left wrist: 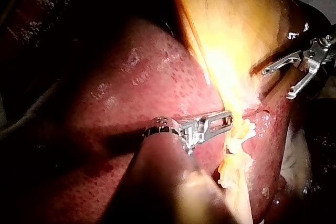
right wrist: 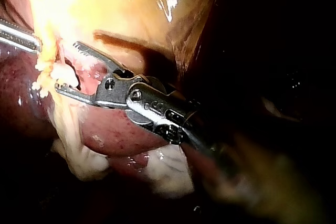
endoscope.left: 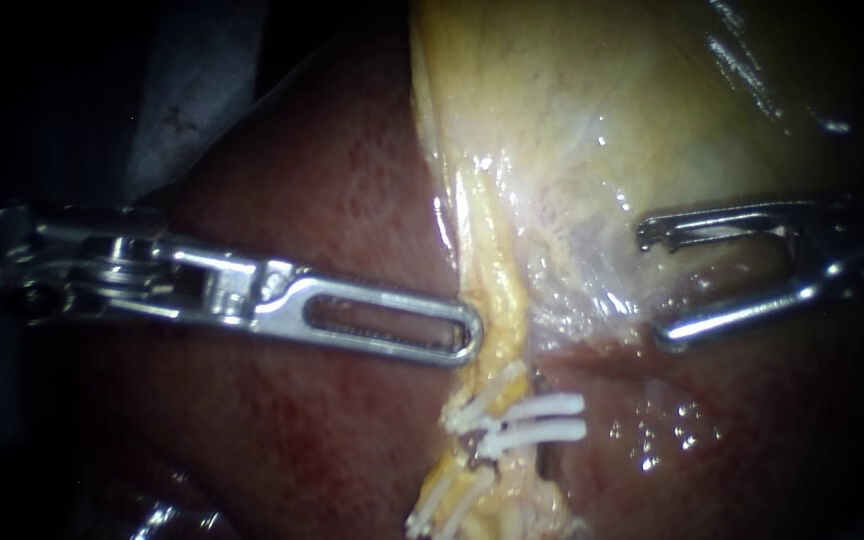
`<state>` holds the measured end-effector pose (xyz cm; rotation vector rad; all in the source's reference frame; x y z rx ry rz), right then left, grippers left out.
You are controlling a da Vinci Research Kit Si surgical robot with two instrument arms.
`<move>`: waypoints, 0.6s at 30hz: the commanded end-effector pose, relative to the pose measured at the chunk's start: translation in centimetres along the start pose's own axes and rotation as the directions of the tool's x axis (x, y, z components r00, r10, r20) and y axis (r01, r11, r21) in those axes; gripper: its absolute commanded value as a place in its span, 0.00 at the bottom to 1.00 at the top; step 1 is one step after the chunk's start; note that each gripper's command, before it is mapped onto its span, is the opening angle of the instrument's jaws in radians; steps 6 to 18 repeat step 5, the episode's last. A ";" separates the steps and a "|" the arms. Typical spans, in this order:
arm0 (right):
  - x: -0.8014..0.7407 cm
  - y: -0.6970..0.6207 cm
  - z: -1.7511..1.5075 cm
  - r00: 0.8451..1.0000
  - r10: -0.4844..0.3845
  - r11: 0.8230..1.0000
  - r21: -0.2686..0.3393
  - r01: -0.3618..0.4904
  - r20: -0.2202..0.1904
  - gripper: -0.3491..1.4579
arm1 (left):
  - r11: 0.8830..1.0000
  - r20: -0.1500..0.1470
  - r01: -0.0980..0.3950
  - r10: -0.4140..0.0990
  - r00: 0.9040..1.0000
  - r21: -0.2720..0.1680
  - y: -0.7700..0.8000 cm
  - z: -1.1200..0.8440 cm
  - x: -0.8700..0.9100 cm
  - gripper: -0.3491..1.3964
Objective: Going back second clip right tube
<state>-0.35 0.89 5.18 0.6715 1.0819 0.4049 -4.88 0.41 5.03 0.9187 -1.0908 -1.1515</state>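
White clip pair (endoscope.left: pixel 550 431) sits crosswise on the yellow tube (endoscope.left: pixel 497 300), just below where the left instrument (endoscope.left: pixel 457 333) touches it. More clips (endoscope.left: pixel 447 495) sit further down the same strand. Endoscope doesn't show clearly which strand is the right tube.

Tube's long axis runs top to bottom in the endoscope view. Clip ends point toward the right instrument (endoscope.left: pixel 652 285).

Right instrument: jaws wide open, nothing between them, mouth facing the tube. Clip pair lies down and left of it, bare tissue between.

My read: clip looks seated, so the retreat is straight back along its own shaft, away from the clips.

Left instrument: jaws lie together, tip against the tube's edge, no tissue visibly pinched. It's the nearer one. Liver (endoscope.left: pixel 332 180) under it, gallbladder (endoscope.left: pixel 592 100) above the tube.

Right wrist view puts the lower jaw tip just beside the clip cluster, closer than the endoscope suggests. Risk is snagging a clip end. Left wrist view shows both instruments apart, tube between them.
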 end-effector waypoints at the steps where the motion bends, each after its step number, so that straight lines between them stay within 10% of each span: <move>1: 0.00 0.00 0.00 1.000 0.000 1.000 0.000 0.000 0.000 0.49 | 1.000 0.000 0.000 0.000 1.000 0.000 0.00 0.00 0.00 0.00; 18: 0.00 0.00 0.01 1.000 0.000 1.000 -0.001 0.000 0.000 0.49 | 1.000 -0.001 0.001 -0.001 1.000 0.001 -0.01 -0.01 -0.01 0.00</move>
